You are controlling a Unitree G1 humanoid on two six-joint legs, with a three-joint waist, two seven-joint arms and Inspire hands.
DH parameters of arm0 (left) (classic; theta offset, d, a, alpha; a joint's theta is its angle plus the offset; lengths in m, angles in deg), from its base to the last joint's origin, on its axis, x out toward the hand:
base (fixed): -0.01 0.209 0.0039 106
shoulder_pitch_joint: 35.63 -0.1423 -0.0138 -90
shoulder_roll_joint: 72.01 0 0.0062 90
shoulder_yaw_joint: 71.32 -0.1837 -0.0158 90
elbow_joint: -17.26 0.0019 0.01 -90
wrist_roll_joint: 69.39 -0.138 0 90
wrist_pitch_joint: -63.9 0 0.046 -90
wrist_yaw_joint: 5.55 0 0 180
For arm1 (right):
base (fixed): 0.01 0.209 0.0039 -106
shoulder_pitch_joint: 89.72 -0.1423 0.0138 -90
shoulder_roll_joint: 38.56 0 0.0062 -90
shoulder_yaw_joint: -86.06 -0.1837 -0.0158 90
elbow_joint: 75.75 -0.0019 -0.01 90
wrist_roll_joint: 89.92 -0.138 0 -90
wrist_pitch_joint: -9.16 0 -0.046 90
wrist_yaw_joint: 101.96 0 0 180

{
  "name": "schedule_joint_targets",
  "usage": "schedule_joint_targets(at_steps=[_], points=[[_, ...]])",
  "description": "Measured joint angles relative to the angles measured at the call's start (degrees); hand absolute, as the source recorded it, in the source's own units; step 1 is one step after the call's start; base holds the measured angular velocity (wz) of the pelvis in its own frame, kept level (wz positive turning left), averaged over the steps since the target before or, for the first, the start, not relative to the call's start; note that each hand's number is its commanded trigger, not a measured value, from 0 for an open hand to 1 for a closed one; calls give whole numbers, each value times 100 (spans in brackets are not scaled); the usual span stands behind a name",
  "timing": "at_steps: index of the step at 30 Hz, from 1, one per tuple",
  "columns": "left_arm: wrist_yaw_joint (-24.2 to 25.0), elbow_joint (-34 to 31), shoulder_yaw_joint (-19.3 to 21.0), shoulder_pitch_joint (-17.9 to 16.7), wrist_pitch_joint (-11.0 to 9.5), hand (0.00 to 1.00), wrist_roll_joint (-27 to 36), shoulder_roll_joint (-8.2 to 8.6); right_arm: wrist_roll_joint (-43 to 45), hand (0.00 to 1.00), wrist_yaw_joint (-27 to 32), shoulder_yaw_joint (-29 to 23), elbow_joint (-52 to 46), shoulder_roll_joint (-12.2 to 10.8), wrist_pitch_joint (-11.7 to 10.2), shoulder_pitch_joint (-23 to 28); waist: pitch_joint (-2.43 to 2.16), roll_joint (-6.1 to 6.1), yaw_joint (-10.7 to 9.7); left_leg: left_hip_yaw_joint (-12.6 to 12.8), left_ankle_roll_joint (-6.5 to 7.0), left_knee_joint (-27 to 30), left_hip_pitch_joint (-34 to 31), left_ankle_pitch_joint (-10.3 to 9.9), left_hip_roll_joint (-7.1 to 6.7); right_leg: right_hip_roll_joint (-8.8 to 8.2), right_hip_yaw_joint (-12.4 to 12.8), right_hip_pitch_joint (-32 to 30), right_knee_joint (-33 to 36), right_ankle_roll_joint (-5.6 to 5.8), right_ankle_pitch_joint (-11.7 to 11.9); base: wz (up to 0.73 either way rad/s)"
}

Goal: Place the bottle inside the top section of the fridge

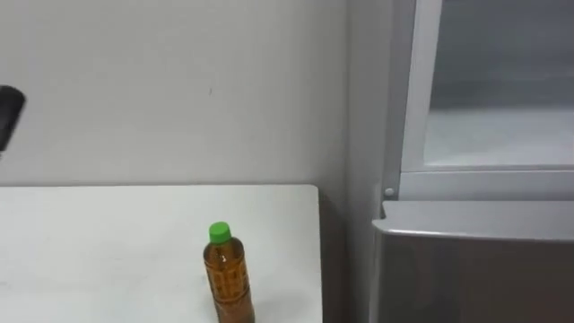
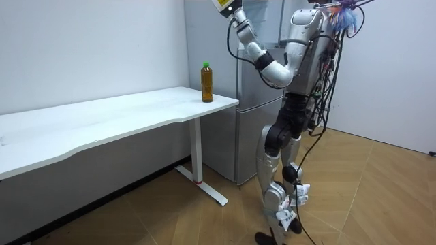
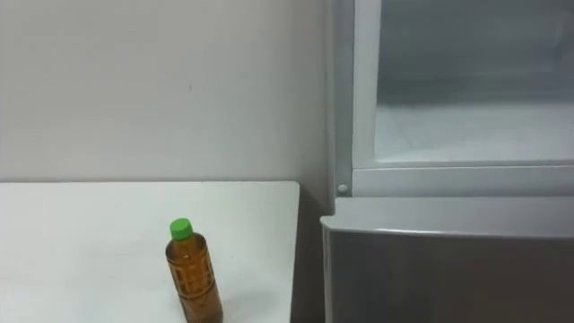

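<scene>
Since the upper fridge (image 3: 466, 135) seems open, lower the raised left robot hand (image 2: 236, 13), grip unreadable, around the bottle's (image 3: 193, 278) middle.

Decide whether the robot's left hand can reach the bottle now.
Probably yes: the bottle stands alone at the table edge by the fridge, though the left hand is raised high.

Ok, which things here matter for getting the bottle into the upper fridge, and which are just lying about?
For the job:
bottle, upright on the table
upper fridge compartment, open

Just there:
table, merely under the bottle
lower fridge door, shut
wall
</scene>
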Motion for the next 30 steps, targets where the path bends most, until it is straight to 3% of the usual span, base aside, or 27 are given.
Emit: schedule_joint_targets(at_steps=[3, 6, 10, 16, 22, 30], points=[[-109, 358, 256, -489, 0, 0, 274, 6, -45, 0, -2, -198, -137, -10, 17, 161, -29, 82, 29, -5, 4, 0, 10, 2, -30, -21, 7, 15, 22, 21, -17, 12], [-314, 856, 282, -767, 23, 0, 825, 7, -35, 0, 24, -206, -276, -11, 147, 235, -22, 81, 72, -63, 19, -3, 1, 11, -33, -17, 2, -9, 30, 12, -24, 7], [-419, 1520, 267, -1276, 142, 0, 1016, 16, -21, 0, 35, -273, -478, -14, 246, 386, -9, 72, 119, -61, 21, -1, -30, 12, -37, -20, -4, 5, 20, 10, -36, 1], [-709, 2507, 245, -1702, 253, 0, 1346, 73, 70, 0, 81, -275, -791, -23, 396, 507, 7, -62, 150, -68, 21, 7, -29, 12, -42, -20, -1, 3, 13, 7, -43, 2], [-813, 4071, -175, -1793, 360, 0, 1337, 166, 289, 0, 66, -264, -833, -23, 396, 529, 20, -115, 161, -24, 22, -4, -33, 11, -41, -22, 14, 9, 12, 8, -44, 0], [-568, 6617, -1379, -1854, 355, 0, 1327, 185, 502, 0, 21, -284, -988, -24, 383, 545, 2, -149, 27, 33, 30, 5, -20, 6, -39, -29, 63, 13, 33, 15, -58, -2]])
